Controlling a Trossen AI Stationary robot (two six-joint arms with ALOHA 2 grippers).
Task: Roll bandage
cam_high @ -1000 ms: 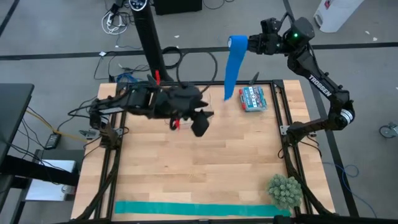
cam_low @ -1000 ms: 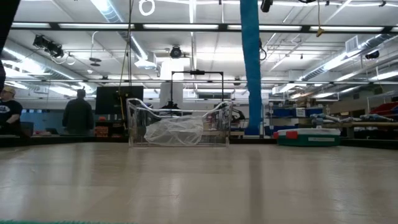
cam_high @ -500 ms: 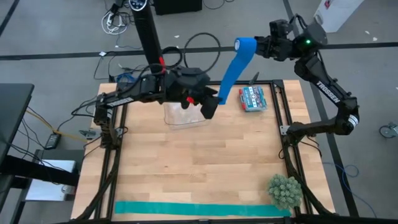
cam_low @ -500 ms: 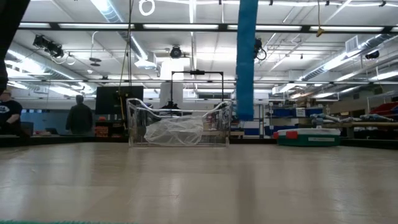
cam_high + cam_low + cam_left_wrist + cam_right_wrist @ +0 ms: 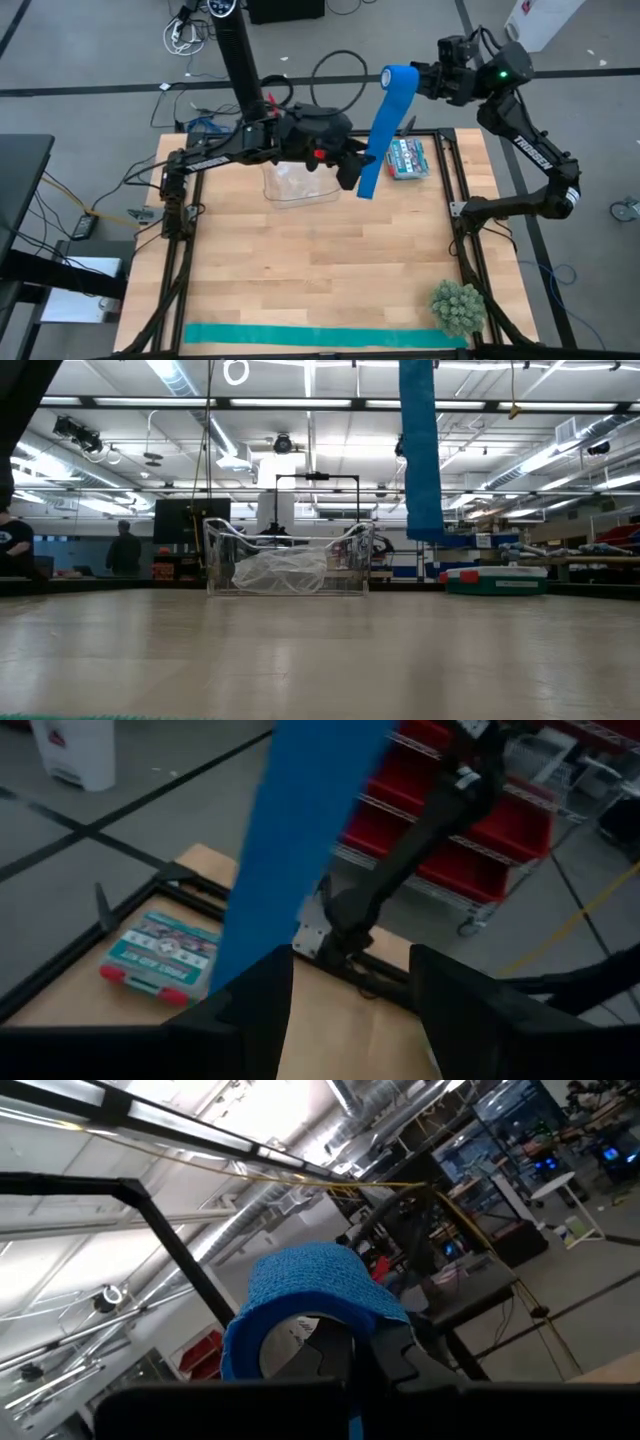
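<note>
- Aloft over the far edge of the bench (image 5: 300, 260), the bandage (image 5: 379, 128) hangs as a limp royal-blue strip; its upper end is looped around the right gripper (image 5: 420, 79), and its loose tail dangles clear of the wood, as the low view confirms.
- Judged by that straight, slack drape, the fabric is light, soft and stretchy, with no stiffness of its own; it will likely sway or twist at a touch and is in no danger of breaking.
- Probably the best hold is across the flat width near the free lower end, so tension can be kept while the top is wound.
- Raised high and reaching inward from the far right corner, the right arm carries the wrapped end; its wrist view shows the blue loop sitting over the fingers (image 5: 330, 1350), which are pinched together inside it.
- Stretched across the back of the bench above a clear plastic bin (image 5: 295, 185), the left gripper (image 5: 350, 172) sits just beside the lower tail; its two fingers (image 5: 250, 1020) stand apart, with the strip rising between and beyond them, not yet pinched.
- Nearby lie a teal first-aid box (image 5: 405, 158), a green strip (image 5: 320, 337) along the near edge and a small plant (image 5: 459, 307).
</note>
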